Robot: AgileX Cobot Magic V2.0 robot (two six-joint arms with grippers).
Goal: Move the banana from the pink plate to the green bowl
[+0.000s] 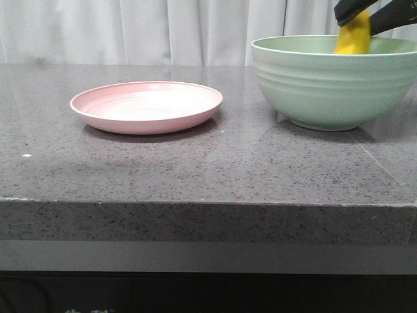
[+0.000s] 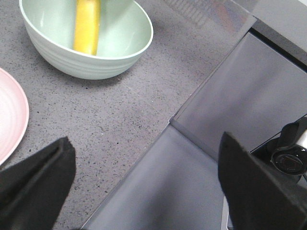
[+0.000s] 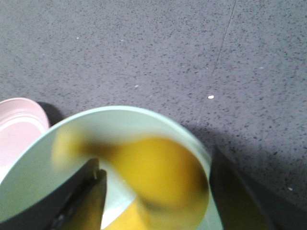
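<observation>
While the right gripper (image 1: pixel 365 16) hangs above the deep, ridged mint-green bowl (image 1: pixel 326 85), the plump yellow banana (image 1: pixel 354 36) stands between its dark fingers, its lower end inside the bowl. Whether the fingers clamp it or merely flank it cannot be told; the wrist view is blurred. The shallow round pink plate (image 1: pixel 147 106) sits bare on the speckled grey table (image 1: pixel 195 169). The left gripper (image 2: pixel 144 187) is spread wide, holding nothing.

Speckled grey stone-look table (image 1: pixel 195 169) is polished; pink plate (image 1: pixel 147 106) and ridged green bowl (image 1: pixel 326 85) look matt plastic.
</observation>
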